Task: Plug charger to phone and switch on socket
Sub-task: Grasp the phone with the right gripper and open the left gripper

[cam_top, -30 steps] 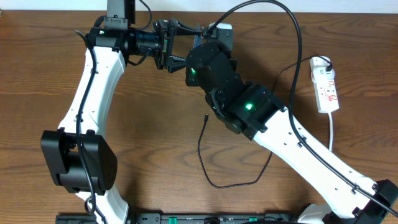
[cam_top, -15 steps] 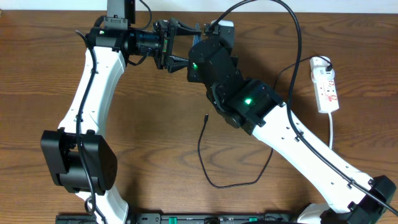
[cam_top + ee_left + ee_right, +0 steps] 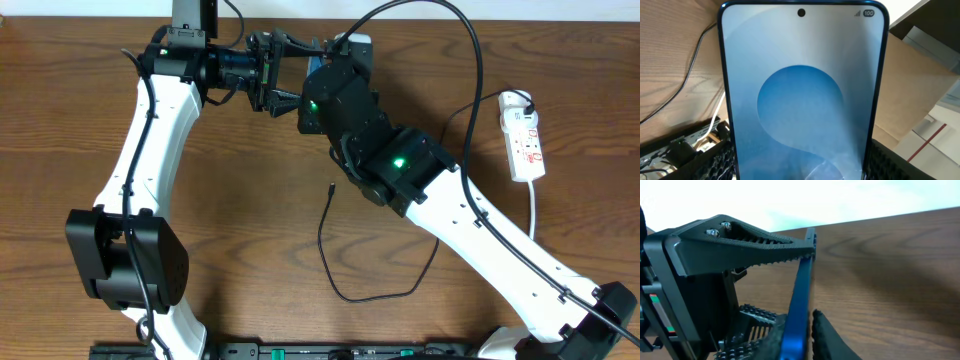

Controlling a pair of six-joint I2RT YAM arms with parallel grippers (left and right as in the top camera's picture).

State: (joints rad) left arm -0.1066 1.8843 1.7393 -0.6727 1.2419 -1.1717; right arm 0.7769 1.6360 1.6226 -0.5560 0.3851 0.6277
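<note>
The right gripper (image 3: 796,335) has closed onto the phone (image 3: 800,100) at its thin edge; the left gripper (image 3: 300,70) clamps its width. Its screen corner reads "100". Held well left of the socket (image 3: 524,135), its long axis points upward, camera end first.

It looks like a robotics lab, a test bench rather than anybody's home. Two white-and-black robot arms, the left arm (image 3: 150,130) and the right arm (image 3: 480,225), rise from the near edge of a wood-grain table (image 3: 60,150), and green status lights glow on the right one. A rail of black hardware (image 3: 300,352) with green connectors runs along that edge. A white power strip (image 3: 525,140) lies by the right edge. The left wrist view catches brown cardboard (image 3: 910,90) off to one side.
</note>
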